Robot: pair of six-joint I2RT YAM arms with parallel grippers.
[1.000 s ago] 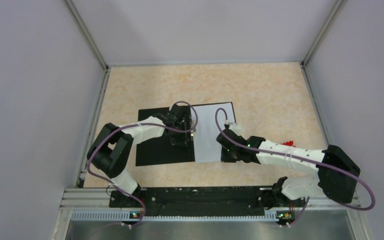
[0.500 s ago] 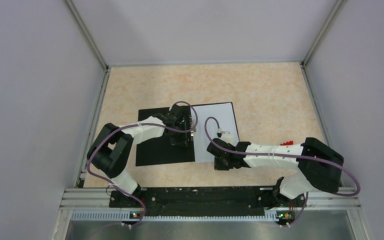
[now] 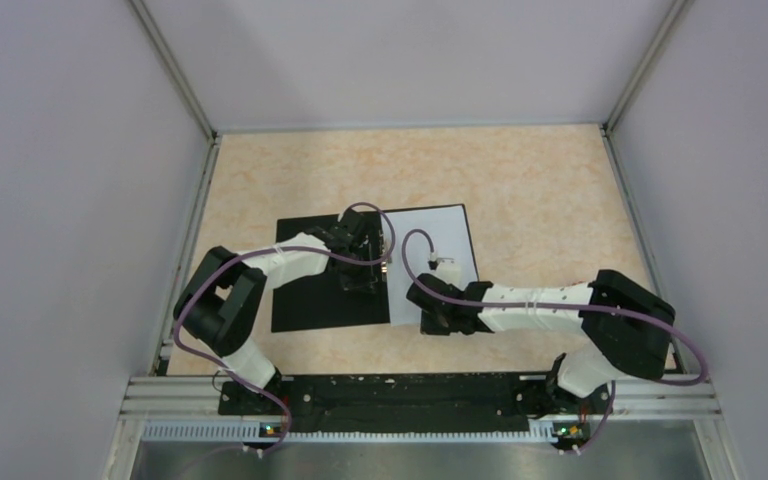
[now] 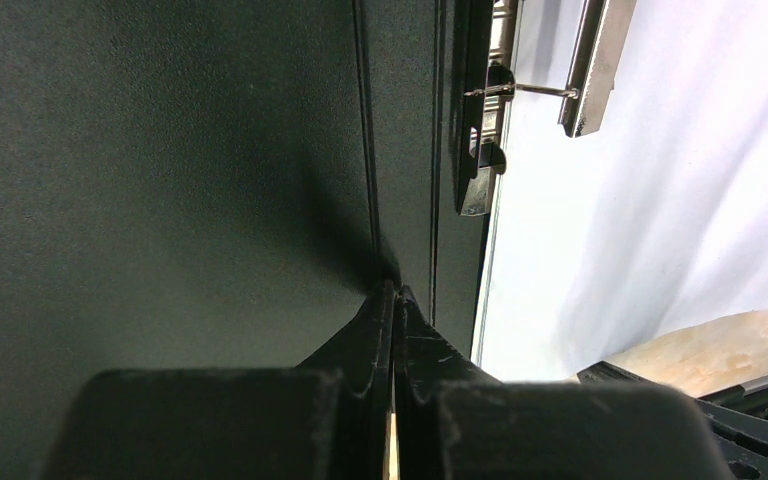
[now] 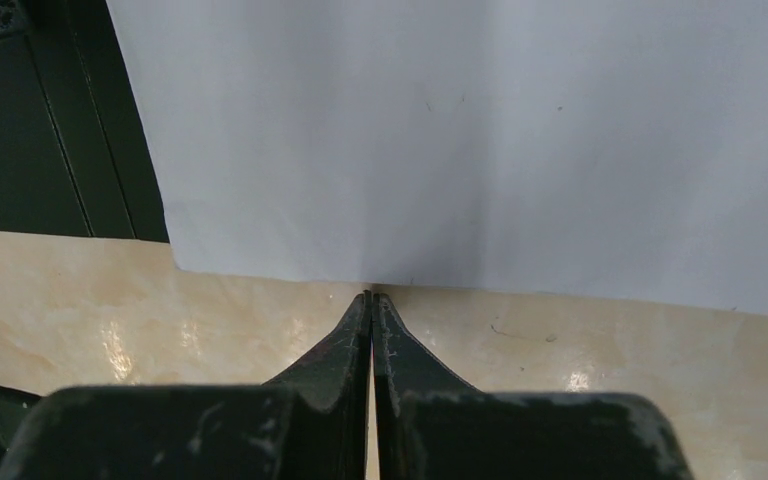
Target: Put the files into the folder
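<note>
Beige marbled tabletop (image 3: 540,190) carries the open folder (image 3: 315,295), black inside, metal clip (image 4: 480,130) at its spine. Plain white files (image 5: 460,130) lie flat beside the clip, apparently covering the right cover. Left gripper (image 4: 395,290), fingers pressed together and empty, touches the black left cover. Right gripper (image 5: 372,295), likewise pinched closed on nothing, meets the files' near edge.

- White-and-black left arm (image 3: 295,258), purple cable looped along it: elbow folded out to the left, forearm reaching right and away from its base.
- Black two-finger left end effector (image 4: 395,292): fingers pressed flat together, no gap between them, tips pointed down.
- White-and-black right arm (image 3: 530,305): elbow bent far to the right, forearm stretched leftward, nearly level across the top view.
- Black two-finger right end effector (image 5: 372,296): fingers closed tip to tip, nothing between them, held low.
</note>
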